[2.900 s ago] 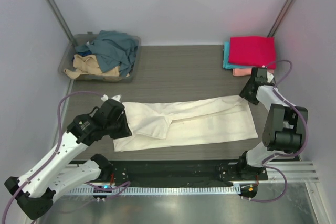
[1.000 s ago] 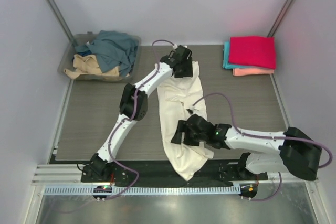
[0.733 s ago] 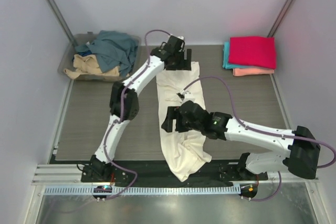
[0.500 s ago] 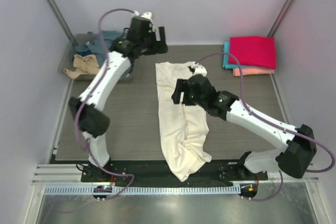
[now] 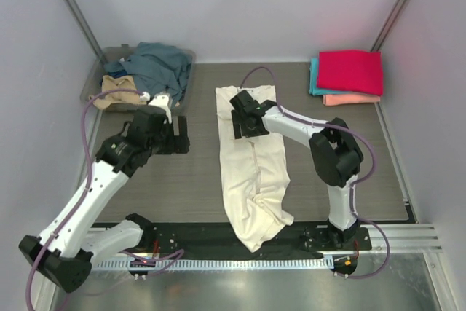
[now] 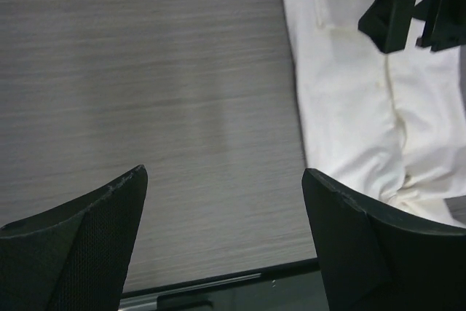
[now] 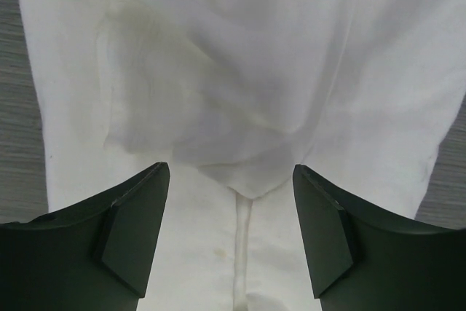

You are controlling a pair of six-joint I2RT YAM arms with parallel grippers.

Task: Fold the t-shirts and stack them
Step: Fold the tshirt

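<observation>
Toward the tabletop's [image 5: 349,151] far edge, the limp cream t-shirt [image 5: 255,172] is probably best pinched at its corners by the wide-open, empty right end effector [image 7: 227,170].

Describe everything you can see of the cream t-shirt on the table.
Soft off-white cloth, the cream t-shirt lies folded lengthwise into a long narrow strip running from the far side of the table to its near edge. Its far end is flat; the near end is bunched and overhangs that edge. The right wrist view shows an overlapping layer and a seam. The open right gripper hovers over its far part; contact is unclear.
</observation>
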